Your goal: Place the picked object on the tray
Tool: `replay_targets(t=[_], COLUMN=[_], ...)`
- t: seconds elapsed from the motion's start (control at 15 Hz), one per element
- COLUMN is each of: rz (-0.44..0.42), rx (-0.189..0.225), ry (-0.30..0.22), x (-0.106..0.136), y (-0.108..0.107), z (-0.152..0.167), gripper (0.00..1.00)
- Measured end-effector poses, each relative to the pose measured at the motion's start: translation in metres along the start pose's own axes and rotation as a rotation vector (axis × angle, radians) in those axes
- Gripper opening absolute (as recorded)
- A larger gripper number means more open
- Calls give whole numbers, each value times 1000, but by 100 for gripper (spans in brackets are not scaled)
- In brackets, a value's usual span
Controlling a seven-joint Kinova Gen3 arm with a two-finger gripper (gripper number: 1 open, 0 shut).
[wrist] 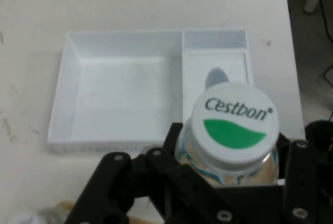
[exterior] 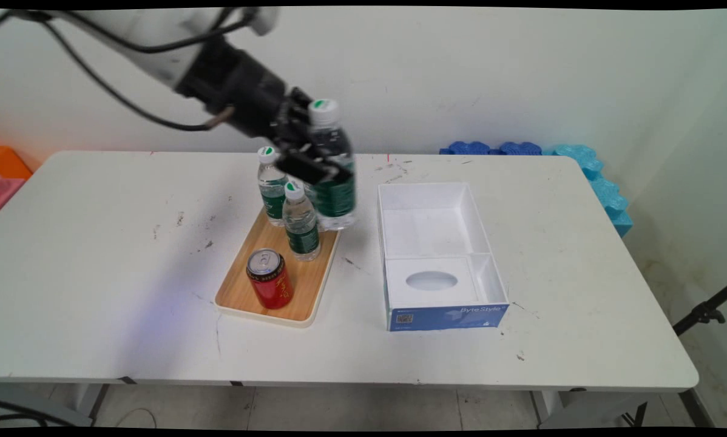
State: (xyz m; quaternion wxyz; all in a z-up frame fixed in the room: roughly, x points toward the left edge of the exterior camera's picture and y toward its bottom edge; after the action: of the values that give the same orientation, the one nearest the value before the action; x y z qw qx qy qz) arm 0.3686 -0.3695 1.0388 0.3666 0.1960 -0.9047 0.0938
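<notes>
Gripper (exterior: 315, 159) holds a water bottle in the air between the tray and the box.

The gripper is clamped on the held bottle (exterior: 333, 176), which stands upright with its white-and-green Cestbon cap (wrist: 234, 125) on top; its base looks clear of the wooden tray (exterior: 248, 291) and hangs over the tray's far right corner. Two more bottles stand on the tray, the back bottle (exterior: 271, 194) and the front bottle (exterior: 300, 224), both just beside the held one. A red can (exterior: 269, 279) stands nearer the tray's front. The white box (exterior: 394, 243) sits open on the counter (exterior: 96, 273) to the right, apart from the tray. Hand view looks down past the cap into the box: large compartment empty, smaller insert with an oval hole beside it.
</notes>
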Motion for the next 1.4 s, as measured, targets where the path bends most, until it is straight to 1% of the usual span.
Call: replay_targets(t=[0.13, 0.4, 0.6, 0.73, 1.07, 1.2, 1.4], rz=[-5, -10, -13, -16, -30, -37, -55], rx=[8, 33, 62, 90, 143, 158, 180], ry=[-18, -56, -79, -90, -102, -102, -99], x=[-19, -57, -85, -102, -136, -147, -169], y=[3, 4, 1, -4, -17, -21, -26], z=[-21, -51, -66, -72, -74, -70, -56], gripper=[0, 0, 0, 0, 0, 0, 0])
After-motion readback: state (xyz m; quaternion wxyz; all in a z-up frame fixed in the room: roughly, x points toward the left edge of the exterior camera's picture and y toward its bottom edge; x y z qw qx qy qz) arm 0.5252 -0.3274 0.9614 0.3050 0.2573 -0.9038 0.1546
